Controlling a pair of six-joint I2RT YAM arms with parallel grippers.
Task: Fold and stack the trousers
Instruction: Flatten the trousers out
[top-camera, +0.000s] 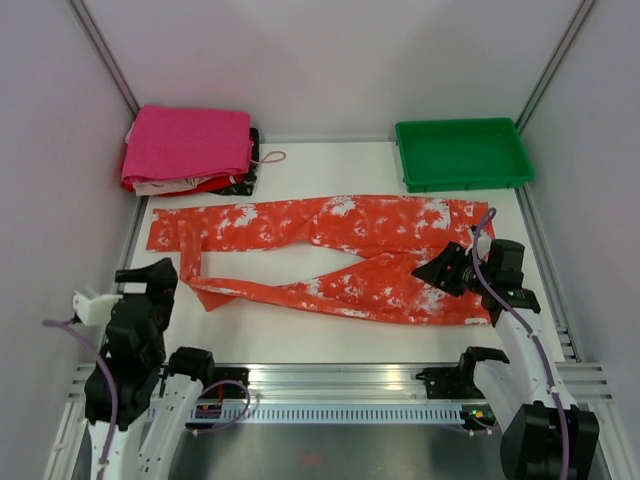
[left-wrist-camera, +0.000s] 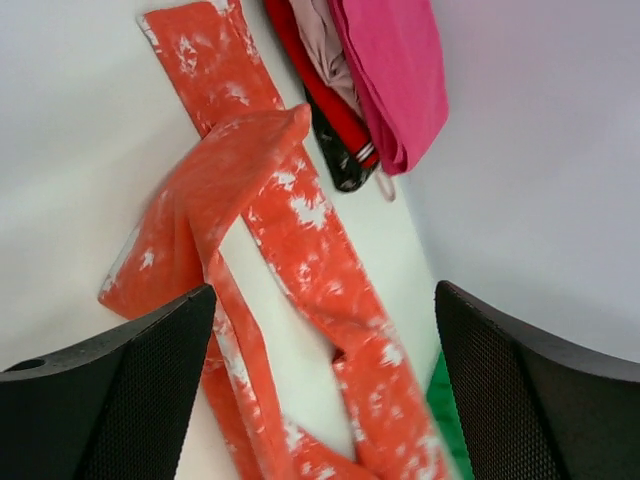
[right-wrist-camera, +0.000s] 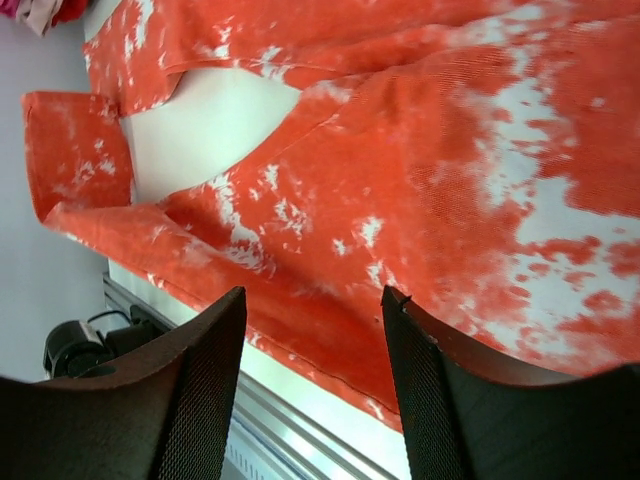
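Observation:
The trousers (top-camera: 370, 255) lie spread across the white table, orange-red with white blotches, waist at the right and both legs running left. The far leg reaches the left edge (top-camera: 165, 228); the near leg's end (left-wrist-camera: 215, 190) is bunched and doubled over. My left gripper (top-camera: 150, 272) hovers open by the leg ends, and its wrist view shows both legs between the wide-apart fingers (left-wrist-camera: 120, 390), untouched. My right gripper (top-camera: 440, 272) is partly open over the waist end, its fingers (right-wrist-camera: 190, 400) above the near edge of the fabric (right-wrist-camera: 420, 180), with nothing between them.
A folded magenta-pink cloth (top-camera: 188, 145) tops a small pile of clothes at the back left. An empty green tray (top-camera: 462, 152) stands at the back right. A metal rail (top-camera: 330, 380) runs along the near table edge. Walls close in on both sides.

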